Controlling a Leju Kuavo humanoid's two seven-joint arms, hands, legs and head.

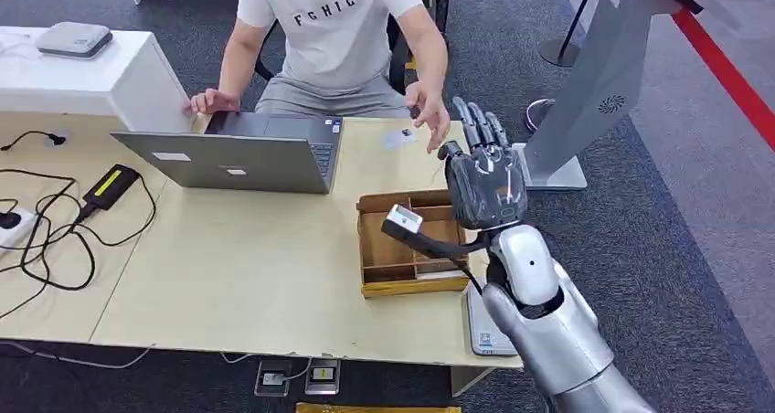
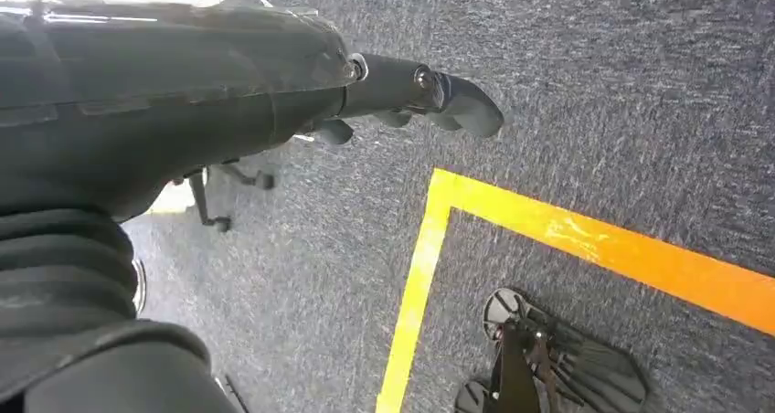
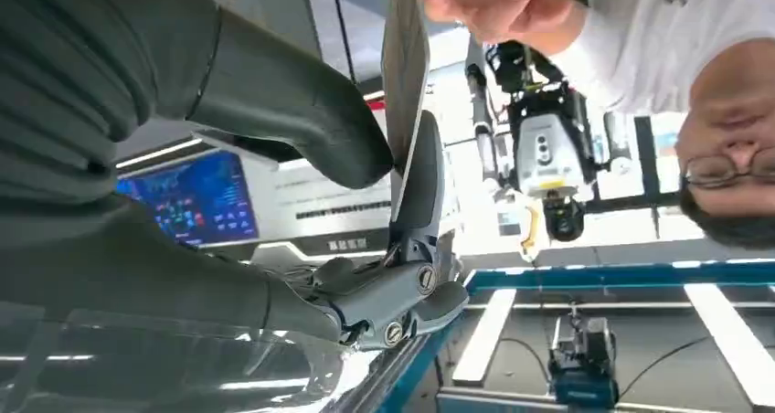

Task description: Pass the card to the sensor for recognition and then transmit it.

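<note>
The card (image 3: 405,61) is seen edge-on, cut off by the picture's border, its face unreadable; in the head view it is hidden behind the raised right hand (image 1: 484,180). The left hand (image 2: 429,98) is largely masked by its own cover, fingers too indistinct to be read

i see a grey laptop (image 1: 239,160) open near the table's (image 1: 228,267) far edge, a person (image 1: 334,31) seated behind it with one hand at its corner. a wooden divided tray (image 1: 402,248) sits by the right edge. black cables (image 1: 46,239) and a power brick (image 1: 110,186) lie along the left edge.
</note>
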